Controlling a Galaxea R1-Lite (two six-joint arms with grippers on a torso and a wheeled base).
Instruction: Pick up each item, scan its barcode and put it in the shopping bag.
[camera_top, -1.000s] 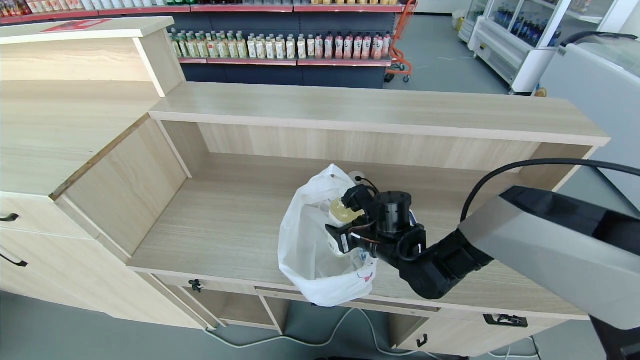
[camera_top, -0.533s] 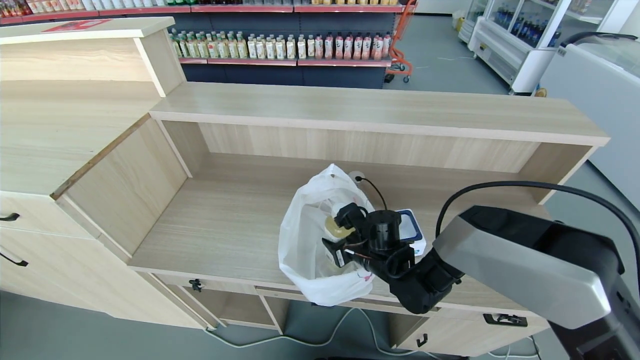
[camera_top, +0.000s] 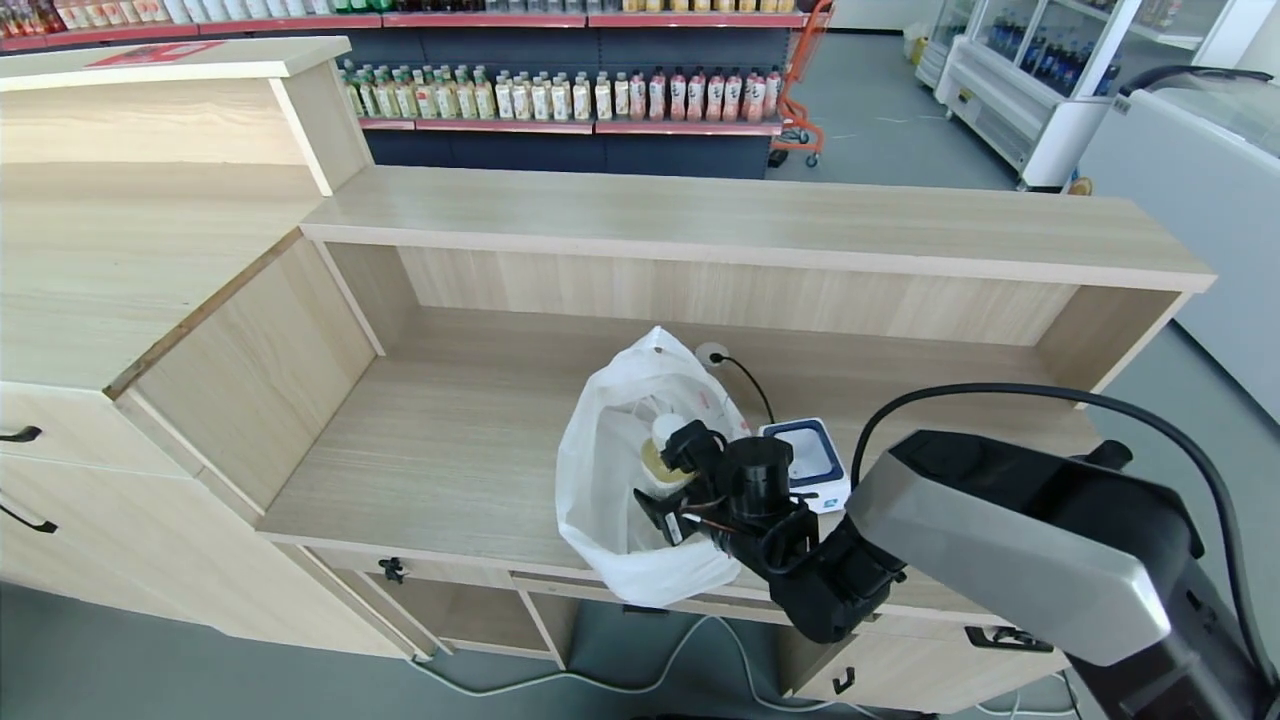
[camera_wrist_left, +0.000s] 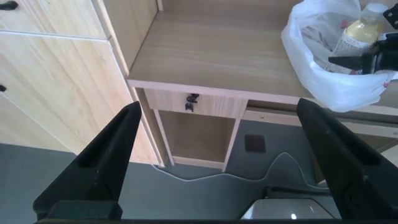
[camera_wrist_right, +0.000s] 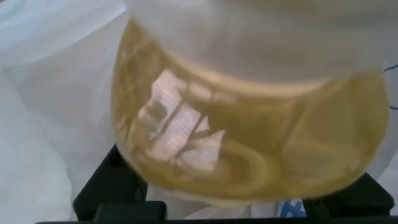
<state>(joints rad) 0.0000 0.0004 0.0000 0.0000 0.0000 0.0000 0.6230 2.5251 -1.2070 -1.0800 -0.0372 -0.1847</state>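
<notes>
Over the last second the right tool (camera_top: 668, 482) has sunk with its juice bottle (camera_top: 659, 455) into the mouth of the white shopping bag (camera_top: 600, 480), uncovering the scanner (camera_top: 805, 462) at the bag's 3 o'clock on the bench (camera_top: 450, 440). Its fingers are opening on the bottle, so release looks under way. The left tool (camera_wrist_left: 217, 107) hangs spread wide and empty, well apart from the bag.

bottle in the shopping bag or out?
In: bottle sits inside the open shopping bag, white plastic around it; right gripper opening on it.
</notes>
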